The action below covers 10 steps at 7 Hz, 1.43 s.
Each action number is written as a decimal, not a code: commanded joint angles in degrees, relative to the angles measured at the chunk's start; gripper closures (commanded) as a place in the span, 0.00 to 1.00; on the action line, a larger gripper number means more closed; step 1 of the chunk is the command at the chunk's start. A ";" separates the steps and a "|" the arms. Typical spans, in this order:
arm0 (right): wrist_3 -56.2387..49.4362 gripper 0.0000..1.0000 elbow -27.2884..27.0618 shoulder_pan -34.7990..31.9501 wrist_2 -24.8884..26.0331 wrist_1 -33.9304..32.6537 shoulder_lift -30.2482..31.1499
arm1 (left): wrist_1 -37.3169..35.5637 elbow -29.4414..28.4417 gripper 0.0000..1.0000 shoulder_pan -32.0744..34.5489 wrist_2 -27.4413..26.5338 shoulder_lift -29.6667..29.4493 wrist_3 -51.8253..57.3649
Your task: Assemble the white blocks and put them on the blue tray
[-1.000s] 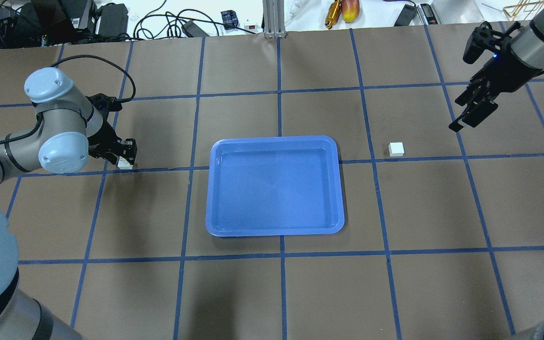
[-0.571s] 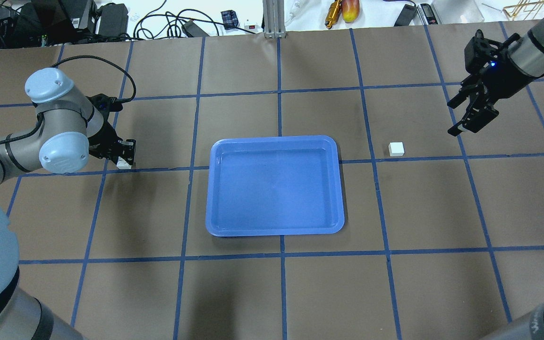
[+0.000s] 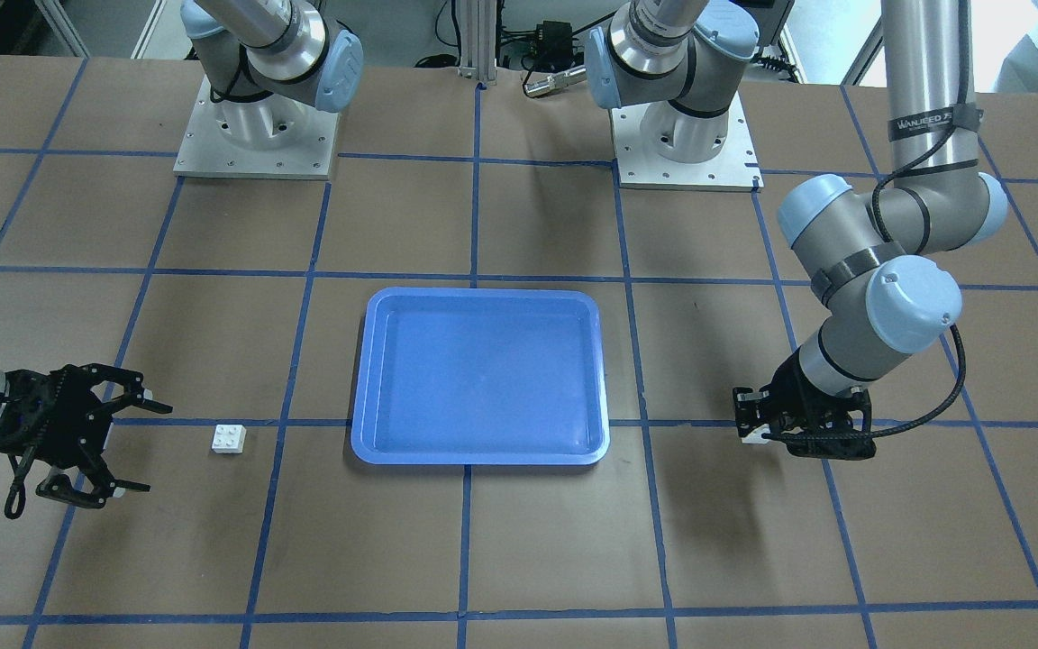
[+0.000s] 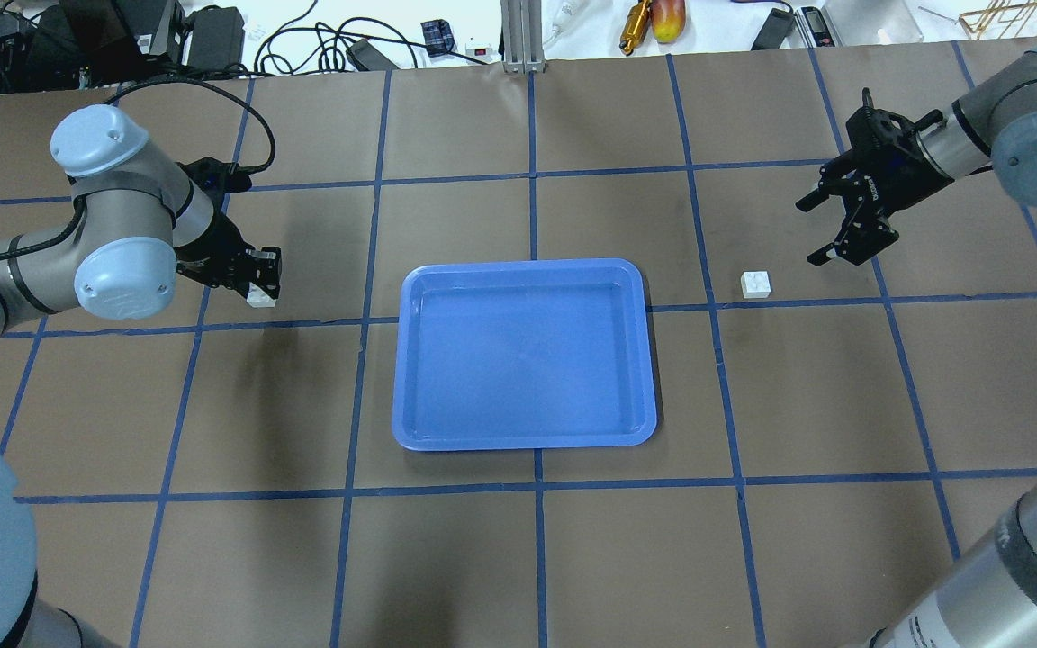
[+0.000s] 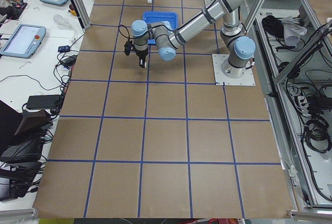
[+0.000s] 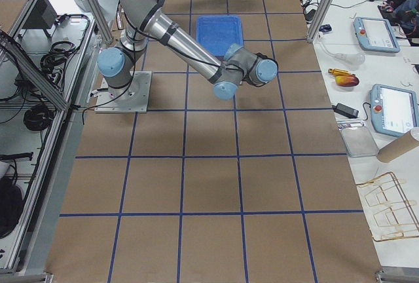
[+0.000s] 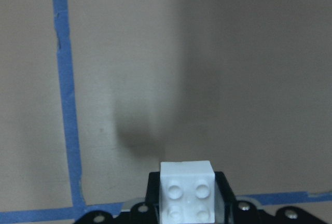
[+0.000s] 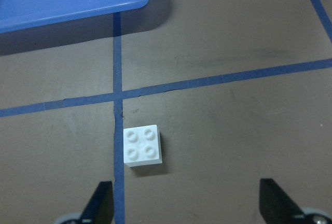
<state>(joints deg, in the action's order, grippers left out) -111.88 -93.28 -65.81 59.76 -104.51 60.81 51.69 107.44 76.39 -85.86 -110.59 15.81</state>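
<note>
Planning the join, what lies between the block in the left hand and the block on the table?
The blue tray, in the overhead view: held block at its left, loose block at its right.

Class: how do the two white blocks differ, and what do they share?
The held block sits clamped in the left gripper, left of the blue tray; the loose block lies on the table right of it, before the open right gripper. Both are white with four studs.

overhead: rear, high, downward | front: opposite side, steep | share blue tray (image 4: 401, 378) | wrists: close, seemingly low
</note>
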 commanded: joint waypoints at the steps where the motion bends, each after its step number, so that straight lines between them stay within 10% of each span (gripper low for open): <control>1: -1.83 0.00 -3.10 -0.28 0.87 -0.86 -0.34 | 2.36 0.05 0.79 5.76 0.52 3.53 -5.86; 10: -7.74 0.00 -9.02 -1.43 0.27 -6.41 -0.25 | -4.21 2.07 0.79 29.42 1.22 0.48 -40.42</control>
<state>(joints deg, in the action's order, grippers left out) -118.96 -102.30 -67.17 60.04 -110.76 60.66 49.70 109.21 105.00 -84.90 -108.62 -23.06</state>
